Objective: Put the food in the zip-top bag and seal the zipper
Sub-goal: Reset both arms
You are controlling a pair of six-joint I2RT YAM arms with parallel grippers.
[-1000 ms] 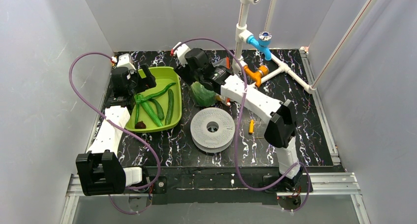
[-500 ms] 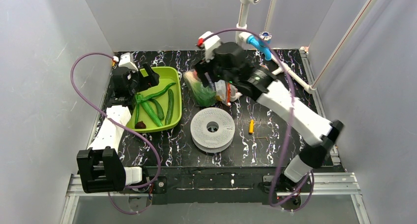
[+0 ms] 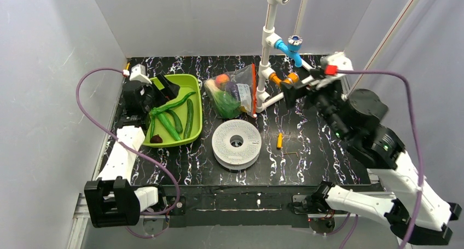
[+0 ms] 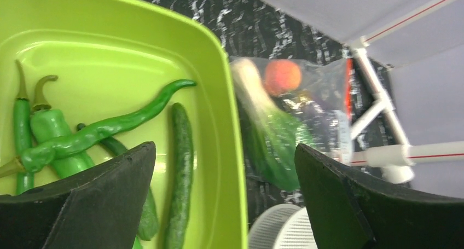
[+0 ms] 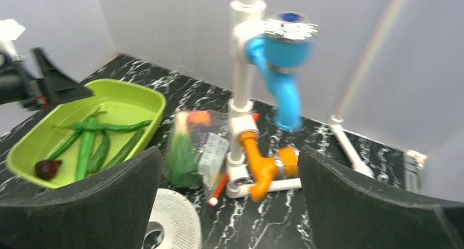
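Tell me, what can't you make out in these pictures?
The zipper: too small from above, blurred in both wrist views; sealed or not, cannot tell.
Inside the zip-top bag: crinkled plastic hides the lower items.
The dark lump in the green tray: too small, blurred.

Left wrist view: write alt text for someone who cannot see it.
The left claw hangs open above a lime-green tray holding long green peppers and a cucumber. Right of the tray lies the clear zip-top bag, an orange-red round fruit and a leafy stalk inside it, its orange-red zipper on the side away from the tray.
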